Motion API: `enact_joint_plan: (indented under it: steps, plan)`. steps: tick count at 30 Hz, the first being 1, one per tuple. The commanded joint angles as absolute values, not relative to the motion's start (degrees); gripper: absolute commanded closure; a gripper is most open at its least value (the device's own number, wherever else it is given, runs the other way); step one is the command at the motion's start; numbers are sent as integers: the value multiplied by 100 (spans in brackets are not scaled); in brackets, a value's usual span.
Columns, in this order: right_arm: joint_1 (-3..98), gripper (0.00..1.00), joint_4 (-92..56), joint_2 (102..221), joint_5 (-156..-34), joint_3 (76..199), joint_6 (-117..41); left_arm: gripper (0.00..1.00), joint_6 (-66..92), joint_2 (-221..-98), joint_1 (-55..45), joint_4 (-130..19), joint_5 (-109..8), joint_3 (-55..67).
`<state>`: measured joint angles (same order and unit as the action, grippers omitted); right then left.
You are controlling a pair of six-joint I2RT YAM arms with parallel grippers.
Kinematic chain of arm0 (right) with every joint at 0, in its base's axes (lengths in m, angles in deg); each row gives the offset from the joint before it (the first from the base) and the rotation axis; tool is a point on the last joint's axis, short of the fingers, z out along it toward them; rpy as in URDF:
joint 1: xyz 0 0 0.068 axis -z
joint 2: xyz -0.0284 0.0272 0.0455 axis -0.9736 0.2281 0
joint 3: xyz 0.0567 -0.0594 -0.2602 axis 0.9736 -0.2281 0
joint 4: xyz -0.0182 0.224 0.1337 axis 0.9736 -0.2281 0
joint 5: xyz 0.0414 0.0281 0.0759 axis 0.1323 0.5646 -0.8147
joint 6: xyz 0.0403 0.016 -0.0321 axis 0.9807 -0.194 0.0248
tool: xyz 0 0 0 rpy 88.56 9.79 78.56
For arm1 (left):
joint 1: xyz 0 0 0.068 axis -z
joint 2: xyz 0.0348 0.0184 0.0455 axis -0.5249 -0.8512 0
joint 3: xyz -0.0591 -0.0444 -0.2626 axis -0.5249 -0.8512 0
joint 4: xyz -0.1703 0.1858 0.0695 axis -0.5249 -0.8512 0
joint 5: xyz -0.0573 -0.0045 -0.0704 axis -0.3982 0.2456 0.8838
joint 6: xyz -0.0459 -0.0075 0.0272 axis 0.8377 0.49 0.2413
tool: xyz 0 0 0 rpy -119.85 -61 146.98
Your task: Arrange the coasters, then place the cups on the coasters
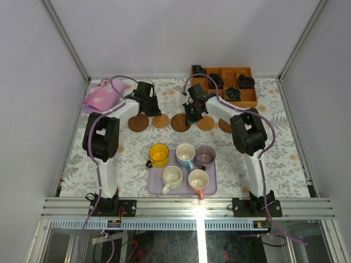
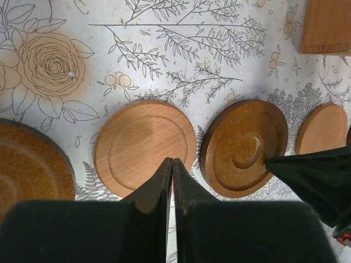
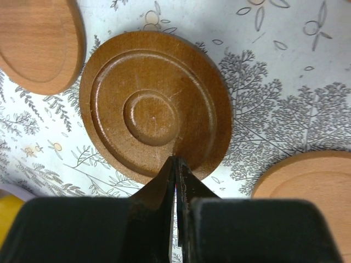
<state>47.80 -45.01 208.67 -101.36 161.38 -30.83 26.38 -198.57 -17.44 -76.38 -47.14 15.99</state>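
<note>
Five coasters lie in a row across the floral table: dark [image 1: 138,123], tan [image 1: 160,121], dark ringed [image 1: 180,123], tan [image 1: 206,123] and dark [image 1: 225,126], the last partly under the right arm. My left gripper [image 2: 173,161] is shut and empty, its tips over the far edge of the tan coaster [image 2: 145,148]. My right gripper [image 3: 176,159] is shut and empty over the near rim of the dark ringed coaster [image 3: 156,104]. The cups stand near the front: yellow [image 1: 159,155], blue [image 1: 185,154], purple [image 1: 205,156], cream [image 1: 172,178], pink [image 1: 198,181].
A lavender tray [image 1: 156,189] holds the cups, with the yellow one at its left corner. An orange-brown compartment box [image 1: 225,85] with dark items sits at the back right. A pink cloth [image 1: 103,96] lies at the back left. White walls enclose the table.
</note>
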Motion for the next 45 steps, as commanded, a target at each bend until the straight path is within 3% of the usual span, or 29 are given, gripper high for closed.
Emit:
enact_joint_plan:
  steps: [1,14,26,32,45]
  plan:
    - [4776,100,-4798,20817,-9414,16188,-3117,99,2510,-19999,-1751,-7498,-4565,1851]
    - [4780,100,-5064,20729,-8949,16242,-3072,99,2529,-20489,-1727,-7530,-4584,2081]
    - [4778,100,-4603,20414,-9763,16210,-3275,99,2502,-20579,-1720,-7550,-4578,1980]
    - [4786,100,-4342,19993,-9497,16217,-3282,99,2502,-20431,-1716,-7522,-4581,1907]
    - [5837,100,-4080,19017,-8831,14872,-2736,99,2632,-19888,-1714,-7389,-4342,2179]
